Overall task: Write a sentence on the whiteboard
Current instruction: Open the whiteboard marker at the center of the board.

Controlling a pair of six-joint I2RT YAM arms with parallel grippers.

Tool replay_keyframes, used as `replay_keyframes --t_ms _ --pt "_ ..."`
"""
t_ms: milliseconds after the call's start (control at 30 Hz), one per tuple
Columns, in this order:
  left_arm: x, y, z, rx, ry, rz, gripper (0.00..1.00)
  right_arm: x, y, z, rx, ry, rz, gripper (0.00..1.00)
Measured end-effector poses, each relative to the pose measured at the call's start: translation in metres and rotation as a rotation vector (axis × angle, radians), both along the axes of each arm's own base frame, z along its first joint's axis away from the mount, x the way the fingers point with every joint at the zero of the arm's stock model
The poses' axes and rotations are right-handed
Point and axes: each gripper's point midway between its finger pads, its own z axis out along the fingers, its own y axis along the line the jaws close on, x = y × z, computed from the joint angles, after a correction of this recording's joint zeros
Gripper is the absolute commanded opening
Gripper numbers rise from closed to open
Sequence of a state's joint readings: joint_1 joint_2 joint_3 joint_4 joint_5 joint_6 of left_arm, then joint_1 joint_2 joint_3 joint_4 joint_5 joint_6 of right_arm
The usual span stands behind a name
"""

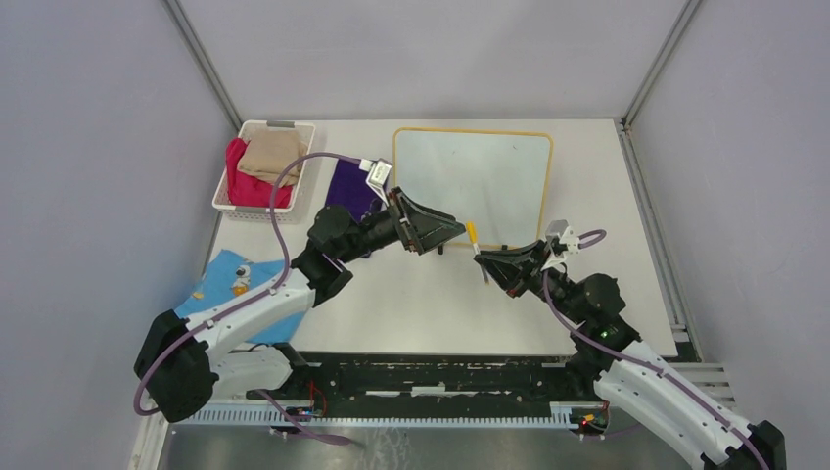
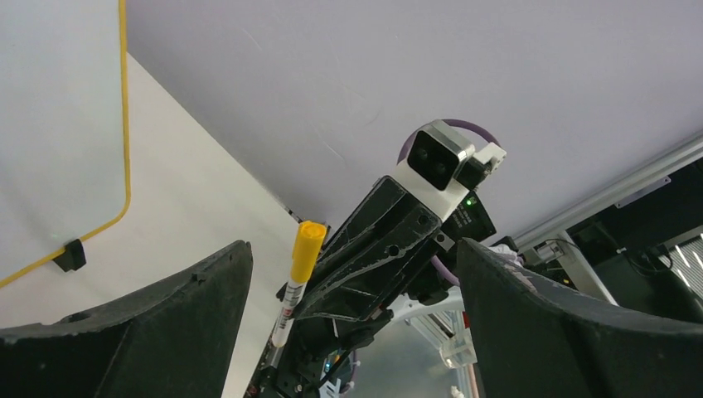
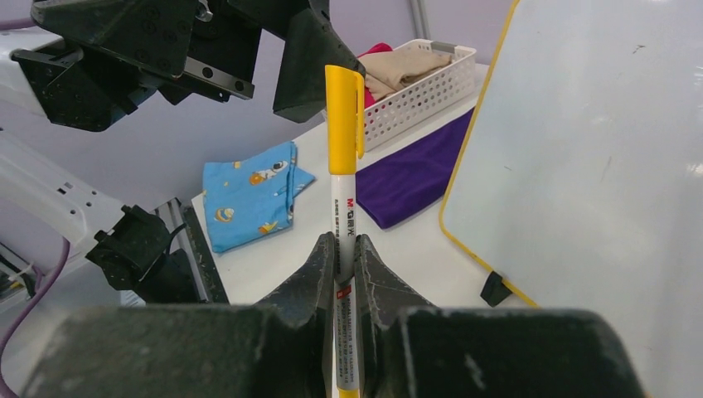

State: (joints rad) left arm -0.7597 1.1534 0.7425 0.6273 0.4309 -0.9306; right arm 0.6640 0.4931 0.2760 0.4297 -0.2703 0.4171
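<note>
Right tool (image 3: 342, 245) pinches a yellow-capped marker (image 3: 342, 141) printed "M&G"; left tool (image 2: 352, 249) gapes wide, empty.

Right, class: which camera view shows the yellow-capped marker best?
Right wrist: the marker fills the centre, cap and label clear, held in the right gripper. Top view shows it tiny; left wrist shows it smaller, lower end hidden.

Laundry basket (image 3: 419, 91), purple cloth (image 1: 350, 188), blue cloth (image 1: 223, 279)

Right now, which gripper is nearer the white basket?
Left. The left gripper, open, hovers at the near edge of the whiteboard, right of the basket. The right gripper, shut on the marker, sits farther right, beyond the left one.
</note>
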Motion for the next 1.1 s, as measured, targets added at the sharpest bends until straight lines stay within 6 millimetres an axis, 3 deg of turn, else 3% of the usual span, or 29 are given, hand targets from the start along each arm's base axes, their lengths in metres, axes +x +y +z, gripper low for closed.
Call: replay_keyframes --t_ms 300,400,867,1067,1100 --pt "-0.012 -0.015 -0.010 0.065 -0.019 -0.058 0.89 -0.005 0.011 0.004 0.028 0.009 0.066 0.00" --pt "-0.011 -0.016 -0.014 0.086 -0.018 -0.058 0.82 -0.009 0.013 0.006 0.034 0.005 0.087 0.00" --pt "-0.017 -0.021 -0.026 0.128 -0.030 -0.091 0.40 -0.015 0.017 0.005 0.031 0.011 0.127 0.00" --pt "-0.017 -0.021 -0.027 0.138 -0.055 -0.087 0.04 -0.018 0.019 0.007 0.043 0.014 0.145 0.00" --pt "-0.016 -0.021 -0.028 0.139 -0.059 -0.084 0.02 -0.019 0.018 0.009 0.048 0.012 0.146 0.02"
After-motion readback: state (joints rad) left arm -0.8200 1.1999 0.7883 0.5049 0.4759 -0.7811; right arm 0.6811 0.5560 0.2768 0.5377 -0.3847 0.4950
